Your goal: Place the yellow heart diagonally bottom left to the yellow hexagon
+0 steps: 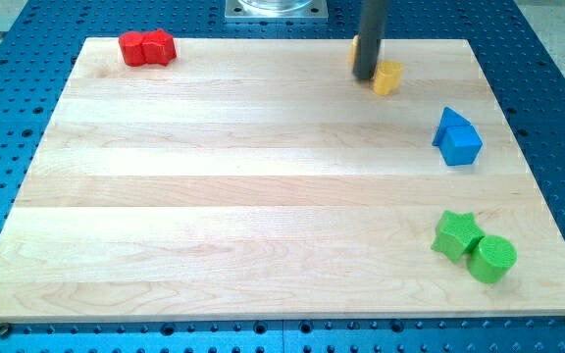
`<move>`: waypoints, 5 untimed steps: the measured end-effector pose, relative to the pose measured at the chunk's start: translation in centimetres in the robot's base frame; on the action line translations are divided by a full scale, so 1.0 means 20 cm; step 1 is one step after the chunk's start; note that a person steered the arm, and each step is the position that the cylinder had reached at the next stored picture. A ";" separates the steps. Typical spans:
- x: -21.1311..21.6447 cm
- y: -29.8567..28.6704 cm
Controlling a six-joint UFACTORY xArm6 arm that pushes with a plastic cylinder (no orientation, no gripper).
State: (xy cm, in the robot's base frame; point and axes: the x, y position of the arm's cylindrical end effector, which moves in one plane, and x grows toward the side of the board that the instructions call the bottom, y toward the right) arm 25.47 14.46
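My tip (365, 77) is near the top edge of the wooden board (243, 196), right of the middle. A small yellow block (388, 77), possibly the heart, lies just to the right of the tip and seems to touch it. A second yellow block (354, 49) shows only as a sliver at the rod's left side, a little further up; the rod hides most of it, so I cannot make out its shape. The two yellow blocks are close together, with the rod between them.
Two red blocks (147, 47) lie touching at the top left corner. Two blue blocks (456, 138) sit together at the right edge. A green star (456, 235) and a green cylinder (492, 260) touch at the bottom right.
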 end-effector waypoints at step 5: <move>0.10 -0.23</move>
State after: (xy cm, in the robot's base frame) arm 27.43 9.88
